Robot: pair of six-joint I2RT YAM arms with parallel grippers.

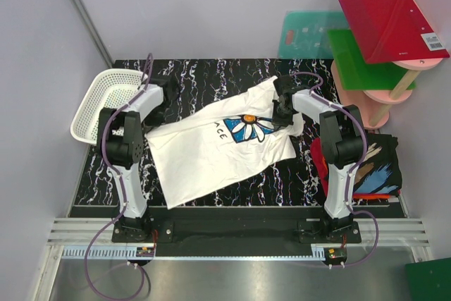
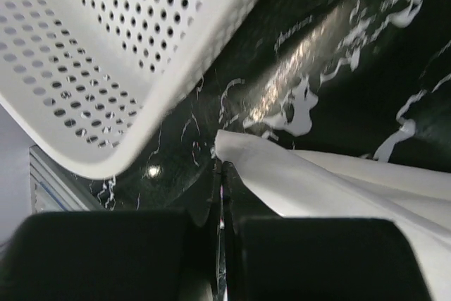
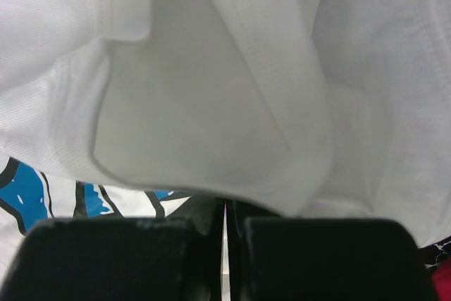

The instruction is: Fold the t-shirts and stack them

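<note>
White cloth with a blue daisy print: the t-shirt (image 1: 204,153) is pictured spread on the black marbled table (image 1: 211,75), between the two arms. Its left corner appears close to the clenched left gripper (image 2: 220,168), beside the mesh basket (image 2: 106,68). Bunched fabric is clamped by the right gripper (image 3: 225,208).
</note>
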